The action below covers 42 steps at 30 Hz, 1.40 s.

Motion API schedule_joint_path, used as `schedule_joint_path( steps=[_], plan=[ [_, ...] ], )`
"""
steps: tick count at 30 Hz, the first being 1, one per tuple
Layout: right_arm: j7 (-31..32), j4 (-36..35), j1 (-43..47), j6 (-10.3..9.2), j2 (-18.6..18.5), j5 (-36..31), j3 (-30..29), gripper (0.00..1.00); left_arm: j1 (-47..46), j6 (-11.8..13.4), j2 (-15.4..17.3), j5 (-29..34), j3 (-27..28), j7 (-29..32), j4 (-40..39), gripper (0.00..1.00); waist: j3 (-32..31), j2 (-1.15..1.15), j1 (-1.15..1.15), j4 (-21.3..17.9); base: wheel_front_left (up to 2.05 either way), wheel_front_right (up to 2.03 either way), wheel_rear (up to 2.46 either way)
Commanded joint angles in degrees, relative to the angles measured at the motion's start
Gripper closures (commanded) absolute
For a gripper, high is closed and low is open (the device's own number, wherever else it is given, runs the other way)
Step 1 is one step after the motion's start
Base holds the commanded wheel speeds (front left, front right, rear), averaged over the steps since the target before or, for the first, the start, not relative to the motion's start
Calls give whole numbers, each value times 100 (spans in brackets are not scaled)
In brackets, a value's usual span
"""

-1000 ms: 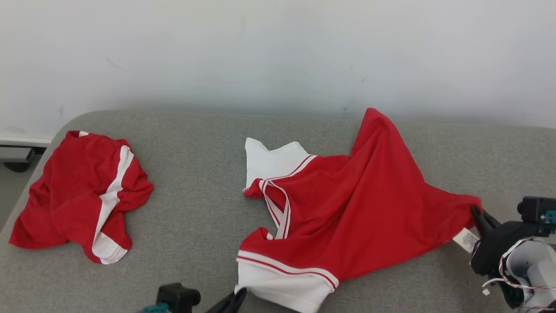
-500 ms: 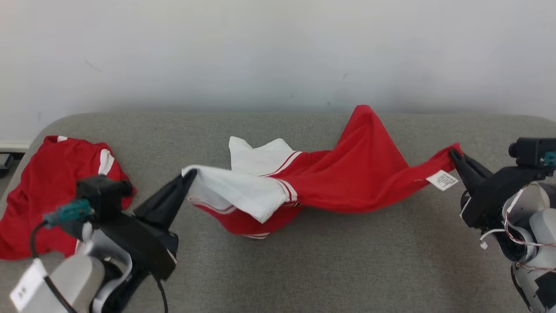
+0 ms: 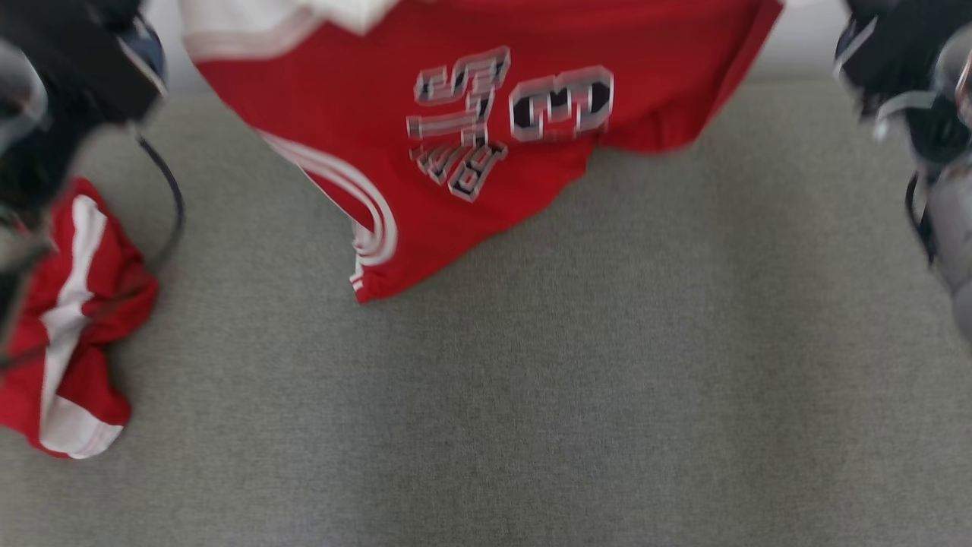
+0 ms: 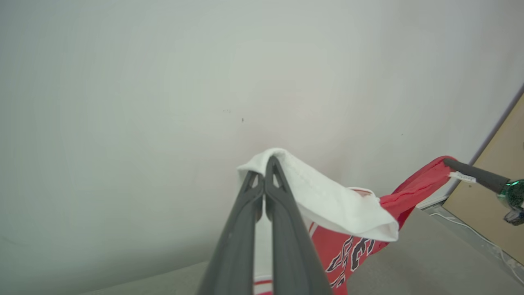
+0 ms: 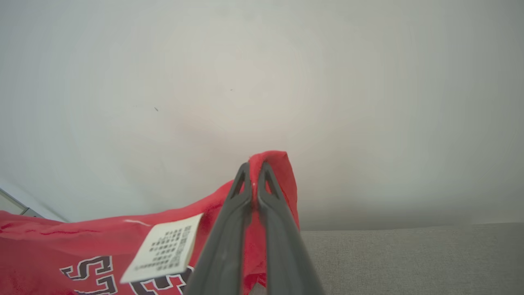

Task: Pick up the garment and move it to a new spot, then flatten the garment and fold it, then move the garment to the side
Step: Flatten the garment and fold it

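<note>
Jersey (image 3: pixel 486 114), red with white trim and black-and-white lettering, hung stretched between my two grippers above the grey padded surface (image 3: pixel 607 395). My left gripper (image 4: pixel 265 163) was pinched fully together on the jersey's white edge; white cloth folded over my fingertips and draped off to the right in the left wrist view. My right gripper (image 5: pixel 254 167) was clamped tight too, with a red corner of the jersey caught between the tips and poking up past them. White care label (image 5: pixel 163 248) dangled just beside my right fingers, on the left in that wrist view. Lettering read upside down in the head view, which was blurred. Lowest corner of the jersey dropped toward the surface at centre-left; couldn't tell if it touched. Second red-and-white garment (image 3: pixel 68 327) lay crumpled on the surface at the left edge, well apart from the held one. Pale wall (image 4: pixel 123 102) stood behind everything. In the left wrist view my right gripper's dark fingers showed at far right, gripping the red end, with a tan board (image 4: pixel 503 196) behind them.
</note>
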Motion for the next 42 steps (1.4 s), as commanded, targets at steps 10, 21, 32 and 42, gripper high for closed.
schedule_joint_path(
  steps=[10,21,32,42],
  plan=[
    [-991,1881,-2485,-4,526,-581,-105,100,-2478,-7,-203,95,-535,-257,1806,100,1505,-1,-1,-384,0,0,0],
    [-2405,2908,-4003,-5,497,-1216,-197,100,-4409,-7,-714,271,-794,-1485,2895,100,1957,-1,-1,-196,0,0,0],
    [-2803,2765,-4344,-4,514,-1702,-296,100,-4797,-7,-1082,277,-1166,-2357,3290,100,2256,-1,-1,71,0,0,0],
    [-2803,1809,-3224,-4,494,-1287,327,100,-3704,-7,-901,-359,-1238,-2463,2228,100,2169,-1,-1,165,0,0,0]
  ],
)
